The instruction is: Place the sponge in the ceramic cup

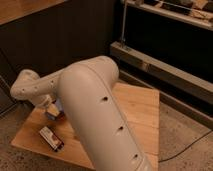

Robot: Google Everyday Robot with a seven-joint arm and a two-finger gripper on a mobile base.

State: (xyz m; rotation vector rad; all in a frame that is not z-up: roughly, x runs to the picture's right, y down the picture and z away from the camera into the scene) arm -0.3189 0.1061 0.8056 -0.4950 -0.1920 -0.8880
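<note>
Sponge (53, 112) sits right at tool (48, 105), beside ceramic cup (59, 118); tool's grip cannot be told.

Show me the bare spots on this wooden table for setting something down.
Widest free patch: the right half of the wooden table, between the arm and the right edge. A small strip lies between the packet and the left edge. Crowded: the left, where the claw sits by the sponge and ceramic cup.

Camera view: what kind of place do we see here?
Probably a robot lab or workshop: a wooden table on a speckled floor, metal shelving behind, a cable on the floor. The hand is over the table, left in the picture, largely hidden behind the arm.
</note>
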